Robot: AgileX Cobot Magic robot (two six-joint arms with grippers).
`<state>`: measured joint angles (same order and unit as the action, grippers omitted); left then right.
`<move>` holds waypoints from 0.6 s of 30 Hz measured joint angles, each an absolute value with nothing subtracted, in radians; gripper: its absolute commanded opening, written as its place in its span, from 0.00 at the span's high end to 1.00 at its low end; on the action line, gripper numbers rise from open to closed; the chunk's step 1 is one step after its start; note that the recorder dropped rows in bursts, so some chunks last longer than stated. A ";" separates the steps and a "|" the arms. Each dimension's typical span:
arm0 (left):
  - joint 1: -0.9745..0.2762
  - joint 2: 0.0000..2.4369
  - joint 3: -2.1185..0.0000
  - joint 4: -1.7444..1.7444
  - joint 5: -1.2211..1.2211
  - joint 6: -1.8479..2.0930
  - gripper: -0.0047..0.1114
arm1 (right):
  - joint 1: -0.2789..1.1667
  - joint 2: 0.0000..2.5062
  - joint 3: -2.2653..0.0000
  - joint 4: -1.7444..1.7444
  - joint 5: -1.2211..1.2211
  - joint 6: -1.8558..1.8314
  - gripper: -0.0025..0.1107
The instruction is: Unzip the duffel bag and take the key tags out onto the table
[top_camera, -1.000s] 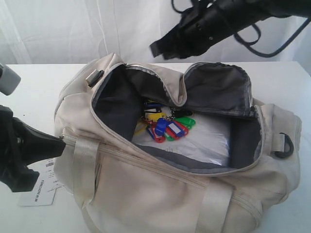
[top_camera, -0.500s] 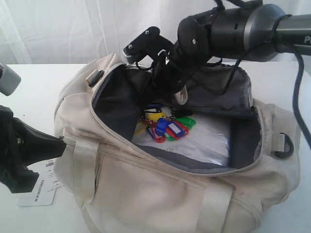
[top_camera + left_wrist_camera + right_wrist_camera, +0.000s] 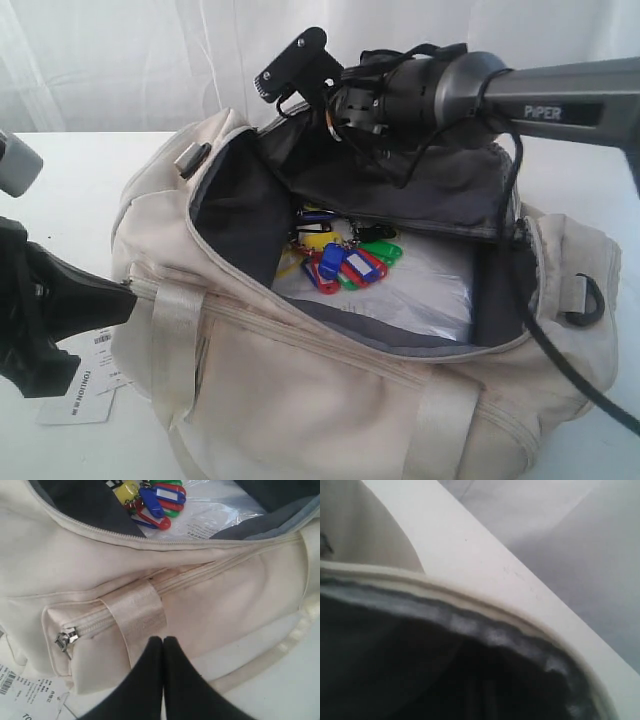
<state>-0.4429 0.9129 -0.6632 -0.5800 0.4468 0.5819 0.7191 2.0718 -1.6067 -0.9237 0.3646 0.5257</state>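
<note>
The cream duffel bag [image 3: 300, 400] lies unzipped on the white table [image 3: 70, 180], its dark grey lining showing. The key tags [image 3: 340, 262], red, green, blue and yellow, lie inside on a clear plastic packet [image 3: 420, 290]; the left wrist view shows them too [image 3: 155, 502]. My left gripper [image 3: 122, 296] is nearly shut on something thin, with its tips [image 3: 163, 640] against the bag's side [image 3: 75, 565] by a webbing strap [image 3: 137, 615]. My right arm [image 3: 440, 90] reaches over the bag's back flap [image 3: 400, 190]. Its fingers are hidden against the dark lining [image 3: 395, 655].
A white paper barcode label [image 3: 85, 385] lies on the table beside the bag's left end. A side pocket's metal zipper pull [image 3: 65, 640] sits near my left gripper. A black D-ring [image 3: 585, 300] hangs at the bag's right end. White curtain behind.
My right arm has come down from above and behind the bag onto the back flap, which now lies flatter and further back. The left gripper and key tags have not moved.
</note>
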 measured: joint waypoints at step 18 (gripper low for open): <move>-0.443 0.913 -0.663 -0.607 0.456 0.622 0.96 | 0.738 2.129 -1.792 -1.217 0.798 0.607 0.98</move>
